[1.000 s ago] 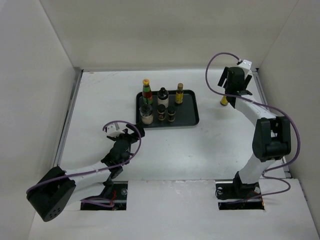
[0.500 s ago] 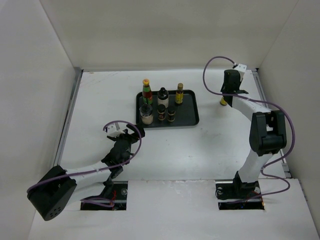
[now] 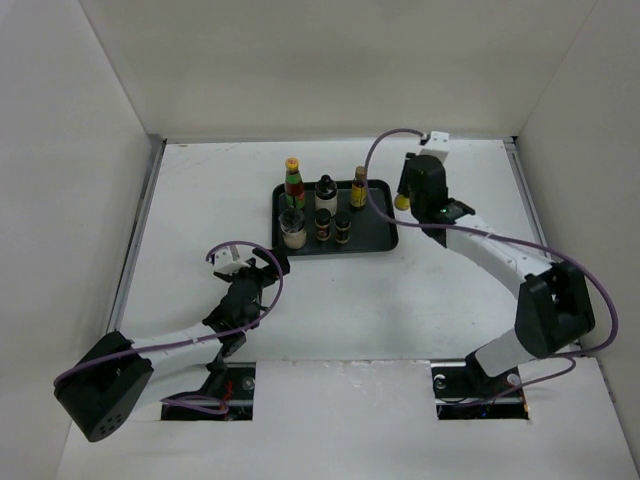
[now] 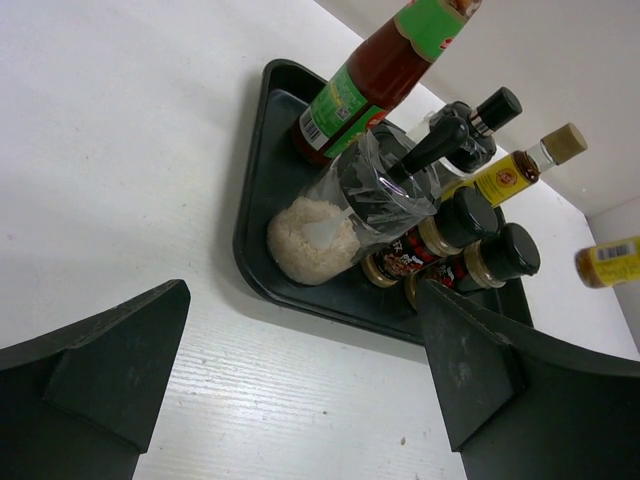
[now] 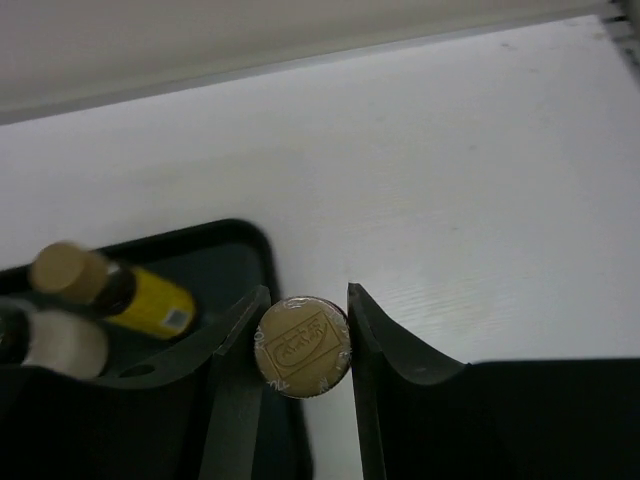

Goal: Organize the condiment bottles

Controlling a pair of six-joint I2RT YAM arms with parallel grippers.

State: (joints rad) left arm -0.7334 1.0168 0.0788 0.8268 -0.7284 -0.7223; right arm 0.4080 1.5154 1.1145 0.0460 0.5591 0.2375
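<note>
My right gripper [image 5: 303, 338] is shut on a small yellow-labelled bottle [image 5: 302, 347], seen cap-on between the fingers. It hangs over the right edge of the black tray [image 5: 243, 243]. From above, this bottle [image 3: 401, 201] shows under the right gripper [image 3: 408, 194]. On the tray [image 3: 382, 236] stand a red-green bottle [image 3: 293, 183], a white black-capped one [image 3: 326, 192], a slim yellow one [image 3: 358, 188], a short clear jar [image 3: 292, 231] and two small dark bottles [image 3: 323, 224] [image 3: 342, 227]. My left gripper [image 3: 262, 265] stands open and empty on the near side of the tray's front left corner.
White walls enclose the table on the left, back and right. The left wrist view has the clear jar [image 4: 330, 225] nearest, the red-green bottle [image 4: 370, 80] behind it, and bare white table between the left gripper's fingers [image 4: 110, 370].
The right gripper closed on the small yellow bottle at the far right of the table and carried it left to the tray's right edge. The left arm has not moved.
</note>
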